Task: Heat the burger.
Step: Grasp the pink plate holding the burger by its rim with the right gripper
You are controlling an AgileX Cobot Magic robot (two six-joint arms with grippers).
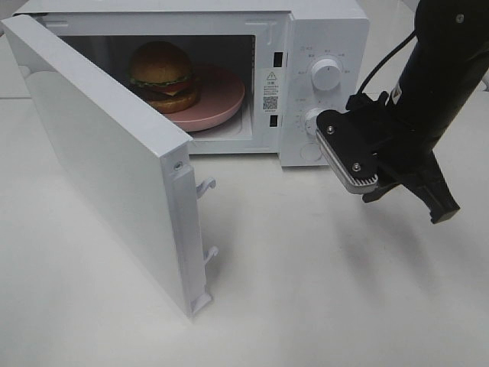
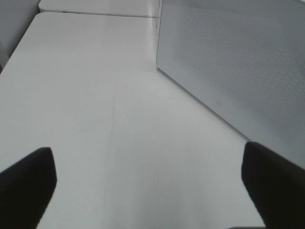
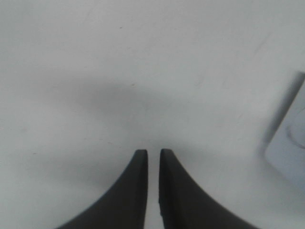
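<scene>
- Microwave oven [image 1: 325, 46]: white, standing at the back of the white surface [image 1: 306, 290]. Its door [image 1: 99, 153] is swung wide open toward the near left.
- Burger [image 1: 162, 73]: inside the oven cavity, upright on the left part of a round pink plate [image 1: 221, 103]. The bun top, lettuce, tomato and patty are visible.
- Control panel: upper dial [image 1: 327, 74] is in full view. The lower dial [image 1: 313, 118] is partly covered by the wrist of the right arm [image 1: 443, 69].
- Right pincer [image 3: 153, 152]: hangs above the bare surface in front of the control panel, angled down and away from the oven. It is barely released: a thin slit separates its two dark fingers [image 3: 131, 191], and nothing lies between them.
- Left pincer [image 2: 147, 150]: released, its fingers [image 2: 28, 186] spread wide apart and holding nothing. It hovers high over the surface, near a white dotted panel [image 2: 238, 62] of the oven. It does not appear in the high view.
</scene>
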